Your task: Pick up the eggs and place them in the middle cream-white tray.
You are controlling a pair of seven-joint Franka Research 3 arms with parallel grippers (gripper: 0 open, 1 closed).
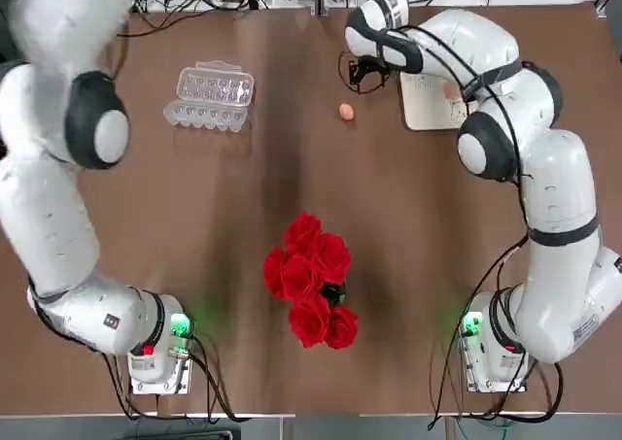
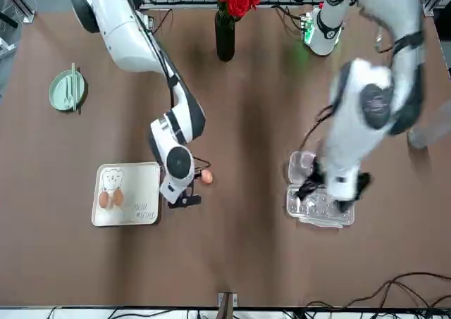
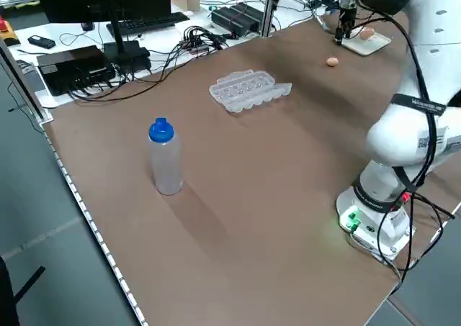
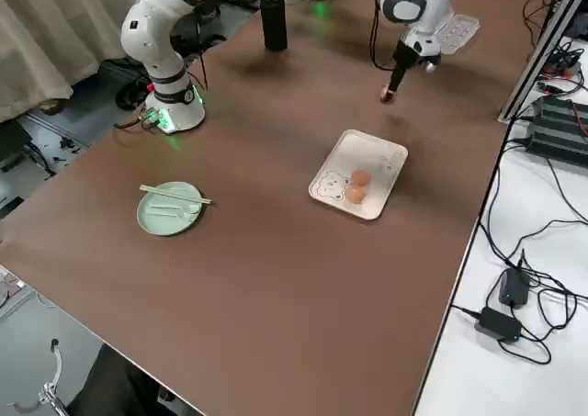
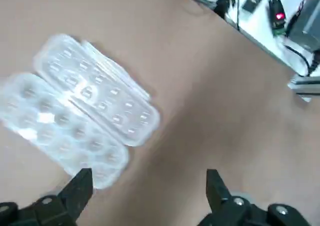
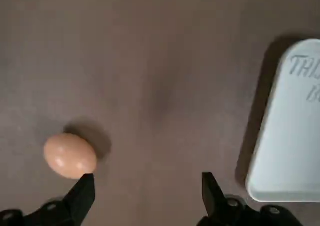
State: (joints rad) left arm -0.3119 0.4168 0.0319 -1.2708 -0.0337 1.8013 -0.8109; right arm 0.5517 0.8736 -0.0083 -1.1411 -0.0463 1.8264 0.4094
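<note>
One light-brown egg lies on the brown table, between the clear carton and the cream-white tray. Two more eggs rest together on that tray, beside its bear drawing. My right gripper hangs open just above the table between the loose egg and the tray's edge, holding nothing. In the top view the right arm hides part of the tray. My left gripper is open and empty, hovering over the clear egg carton.
The clear carton lies open at the far left. A vase of red roses stands mid-table near the arm bases. A pale green dish with chopsticks sits on the right side; a blue-capped bottle on the left.
</note>
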